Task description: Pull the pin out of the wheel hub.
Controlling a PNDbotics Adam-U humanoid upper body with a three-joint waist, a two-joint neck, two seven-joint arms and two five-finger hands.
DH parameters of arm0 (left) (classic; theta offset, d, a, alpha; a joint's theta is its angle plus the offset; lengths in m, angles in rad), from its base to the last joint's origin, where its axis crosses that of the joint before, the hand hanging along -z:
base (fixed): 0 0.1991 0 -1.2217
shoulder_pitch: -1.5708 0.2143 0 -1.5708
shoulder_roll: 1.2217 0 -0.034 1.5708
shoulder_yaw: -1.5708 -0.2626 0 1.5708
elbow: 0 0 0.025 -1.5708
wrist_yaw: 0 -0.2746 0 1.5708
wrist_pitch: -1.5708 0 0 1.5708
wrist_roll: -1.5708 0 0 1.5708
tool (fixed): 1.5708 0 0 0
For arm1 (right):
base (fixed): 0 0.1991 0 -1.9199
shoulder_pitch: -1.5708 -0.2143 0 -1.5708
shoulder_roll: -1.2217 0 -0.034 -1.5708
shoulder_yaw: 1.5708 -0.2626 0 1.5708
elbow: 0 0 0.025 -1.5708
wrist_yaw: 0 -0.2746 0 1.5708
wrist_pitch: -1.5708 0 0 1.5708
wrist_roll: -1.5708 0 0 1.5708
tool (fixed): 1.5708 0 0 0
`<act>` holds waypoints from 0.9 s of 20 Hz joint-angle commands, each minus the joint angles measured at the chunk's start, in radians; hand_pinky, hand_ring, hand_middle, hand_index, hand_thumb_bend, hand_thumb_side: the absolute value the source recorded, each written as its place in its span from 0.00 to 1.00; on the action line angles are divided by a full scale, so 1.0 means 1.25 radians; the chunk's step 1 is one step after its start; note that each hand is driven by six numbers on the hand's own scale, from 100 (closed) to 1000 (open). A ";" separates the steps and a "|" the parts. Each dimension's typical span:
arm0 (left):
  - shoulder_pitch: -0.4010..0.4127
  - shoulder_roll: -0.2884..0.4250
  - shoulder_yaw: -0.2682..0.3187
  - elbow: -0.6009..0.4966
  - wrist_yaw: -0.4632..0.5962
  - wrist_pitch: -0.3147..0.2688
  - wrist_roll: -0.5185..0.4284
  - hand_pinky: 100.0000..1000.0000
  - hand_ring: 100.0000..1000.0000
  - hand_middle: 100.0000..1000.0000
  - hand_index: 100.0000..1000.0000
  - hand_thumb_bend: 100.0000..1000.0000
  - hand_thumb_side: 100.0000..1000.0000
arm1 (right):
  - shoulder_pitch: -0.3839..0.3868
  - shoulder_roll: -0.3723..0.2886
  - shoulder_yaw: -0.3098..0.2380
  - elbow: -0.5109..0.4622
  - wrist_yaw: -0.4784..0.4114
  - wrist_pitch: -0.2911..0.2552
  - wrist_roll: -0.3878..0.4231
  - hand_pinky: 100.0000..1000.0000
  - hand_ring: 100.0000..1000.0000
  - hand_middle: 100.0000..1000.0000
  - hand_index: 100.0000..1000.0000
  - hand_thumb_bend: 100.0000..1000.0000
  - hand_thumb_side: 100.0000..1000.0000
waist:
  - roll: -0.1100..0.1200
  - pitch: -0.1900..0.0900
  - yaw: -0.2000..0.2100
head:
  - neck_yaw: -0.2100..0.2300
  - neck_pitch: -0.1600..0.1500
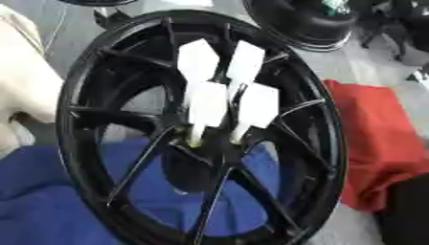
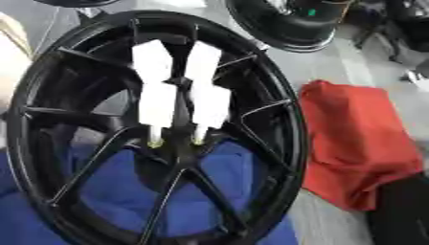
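Note:
A large black spoked wheel (image 1: pixel 70 103) stands tilted and fills most of both views. Its hub (image 1: pixel 197 165) sits just below the middle. Several white pins with flat, blade-like heads stick out of the hub toward me. The two nearer pins (image 1: pixel 207 103) (image 1: pixel 257 105) show pale stems that enter the hub's holes at their lower ends. Two more white heads (image 2: pixel 152 61) (image 2: pixel 204 61) stand behind and above them. Neither of my hands shows in either view, and nothing touches the pins.
A blue cloth (image 1: pixel 50 201) lies under the wheel's lower half. A red cloth (image 2: pixel 356 143) lies to the right. Another black wheel (image 2: pixel 289 24) sits at the back. A cream-coloured mass (image 1: pixel 21 72) is at the left edge, and a dark shape (image 1: pixel 411 210) fills the lower right corner.

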 commanded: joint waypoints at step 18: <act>-0.010 0.009 0.006 -0.016 0.003 -0.003 -0.003 0.99 0.78 0.58 0.84 0.00 0.71 | 0.039 -0.044 0.021 -0.003 -0.043 0.006 0.070 0.86 0.95 0.90 0.86 0.00 0.04 | 0.017 -0.014 0.002 | -0.002 -0.010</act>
